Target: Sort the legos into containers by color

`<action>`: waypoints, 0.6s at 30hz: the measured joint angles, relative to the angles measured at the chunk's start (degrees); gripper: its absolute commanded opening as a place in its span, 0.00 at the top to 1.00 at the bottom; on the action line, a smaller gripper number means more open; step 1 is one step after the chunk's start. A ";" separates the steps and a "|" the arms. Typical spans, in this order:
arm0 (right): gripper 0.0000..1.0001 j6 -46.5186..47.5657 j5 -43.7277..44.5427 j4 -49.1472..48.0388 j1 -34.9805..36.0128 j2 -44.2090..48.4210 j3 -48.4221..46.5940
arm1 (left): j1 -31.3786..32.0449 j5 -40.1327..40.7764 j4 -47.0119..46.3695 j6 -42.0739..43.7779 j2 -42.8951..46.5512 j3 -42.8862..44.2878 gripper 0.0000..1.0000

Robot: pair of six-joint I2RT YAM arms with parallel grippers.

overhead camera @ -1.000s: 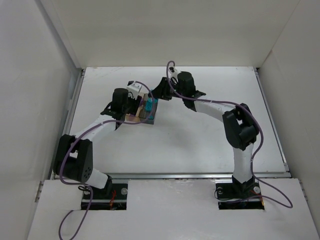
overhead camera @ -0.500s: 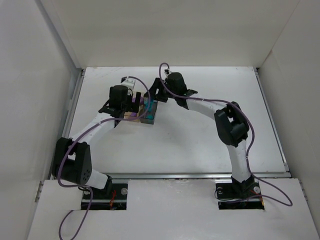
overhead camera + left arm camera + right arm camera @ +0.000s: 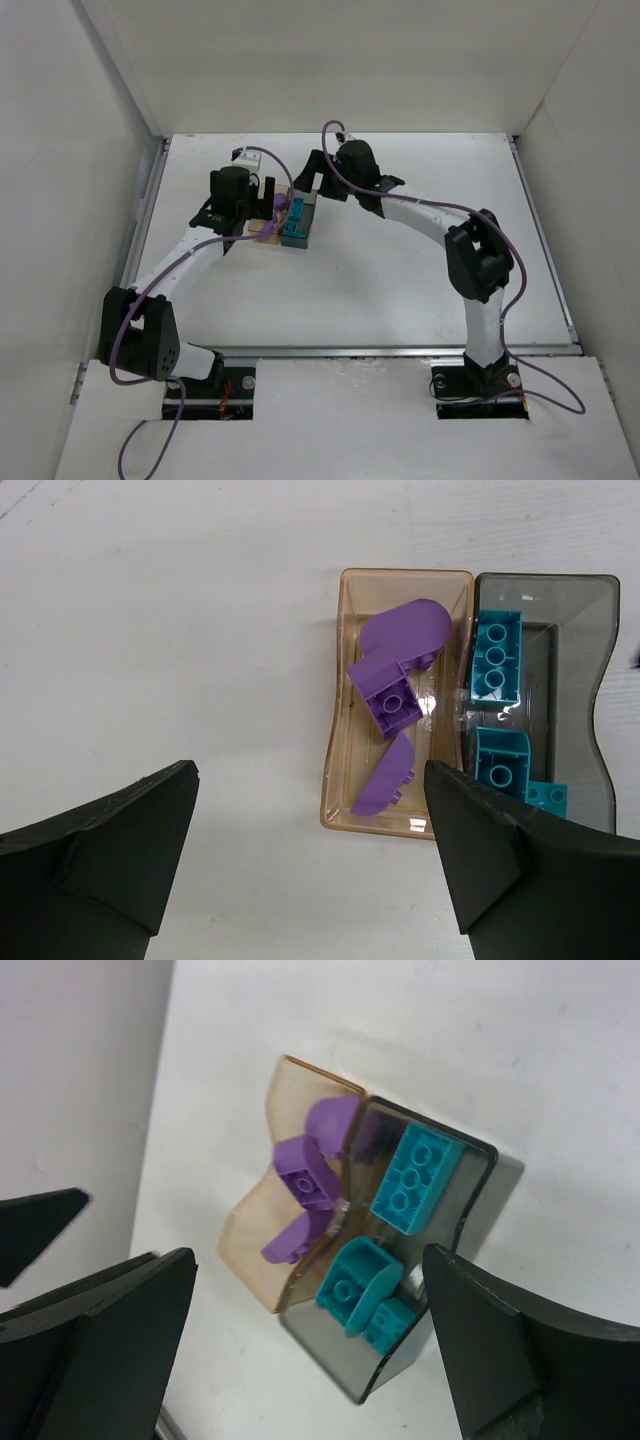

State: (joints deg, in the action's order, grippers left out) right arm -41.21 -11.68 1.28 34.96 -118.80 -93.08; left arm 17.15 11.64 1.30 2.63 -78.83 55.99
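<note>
Top view: joined pair of containers left of centre on the white worktop [image 3: 400, 260], amber container [image 3: 264, 229] on the left, grey container [image 3: 298, 233] on the right. Purple legos [image 3: 276, 207] in the amber one, teal legos [image 3: 298, 211] in the grey one. Left claw [image 3: 268, 193] over the amber side, right claw [image 3: 317, 188] just beyond the grey side. Opening hard to judge from here.

Left wrist view: left claw [image 3: 310, 770] spread wide, nothing held, fingers [image 3: 100, 850] well apart above the worktop. Amber container [image 3: 405, 575] with three purple legos [image 3: 388, 695] inside: one rounded, one square, one curved. Grey container [image 3: 545, 580] touching its side, three teal legos [image 3: 497, 655] inside.

Right wrist view: right claw [image 3: 310, 1255] also spread wide, empty, above both containers. Purple legos [image 3: 305, 1175] in the amber container [image 3: 255, 1210], teal legos [image 3: 418, 1175] in the grey container [image 3: 470, 1210]. No mixed colours in either box.
</note>
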 measured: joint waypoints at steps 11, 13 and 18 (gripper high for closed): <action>0.00 1.11 -2.97 -0.31 -2.08 1.11 0.11 | 0.00 1.16 -0.07 -0.09 0.04 -0.02 0.06; 0.00 0.31 -3.87 -0.07 -2.51 -2.73 -0.57 | 0.00 1.60 -0.07 -0.09 0.24 -0.02 0.06; 0.00 -0.59 -4.39 2.67 -2.93 -8.98 -1.20 | 0.00 2.99 0.00 -0.09 1.99 -0.02 0.06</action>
State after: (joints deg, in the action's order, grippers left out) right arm -41.80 -16.08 3.95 32.03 -127.79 -94.28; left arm 17.15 14.63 1.30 2.55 -76.84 55.96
